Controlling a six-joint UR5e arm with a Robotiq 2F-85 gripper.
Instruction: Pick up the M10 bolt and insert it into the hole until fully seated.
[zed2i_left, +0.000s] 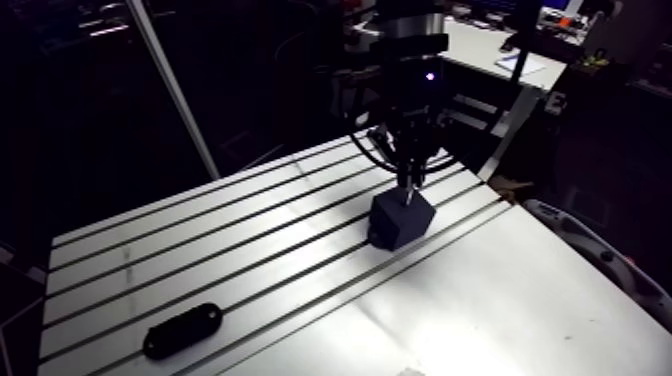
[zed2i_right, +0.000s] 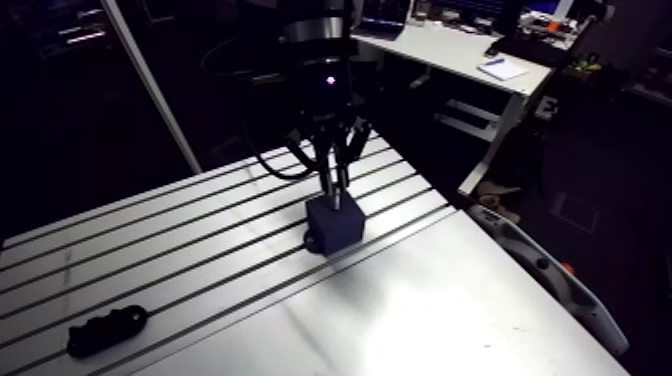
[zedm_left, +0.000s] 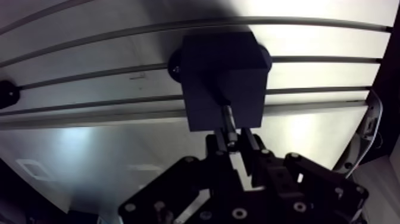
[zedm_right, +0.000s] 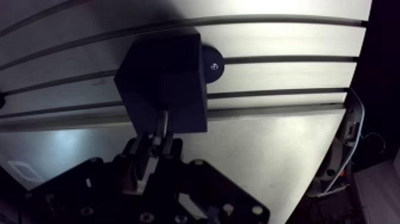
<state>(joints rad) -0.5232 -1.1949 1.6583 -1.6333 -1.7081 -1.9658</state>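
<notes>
A dark cube-shaped block (zedm_left: 223, 80) stands on the slotted table (zed2i_left: 250, 240), bolted down by a round foot (zedm_right: 212, 65). My gripper (zedm_left: 233, 143) hangs directly above the block, shut on the M10 bolt (zedm_left: 228, 118). The bolt's grey shank points down from between the fingertips onto the block's top face. In the arm view the gripper (zed2i_left: 408, 185) touches down over the block (zed2i_left: 400, 220). The hole itself is hidden under the bolt.
A flat black oblong part (zed2i_left: 182, 330) lies near the table's front left corner. A slanted metal post (zed2i_left: 170, 85) rises behind the table. The table's right edge runs close beside the block, with a light curved rail (zed2i_right: 545, 270) beyond it.
</notes>
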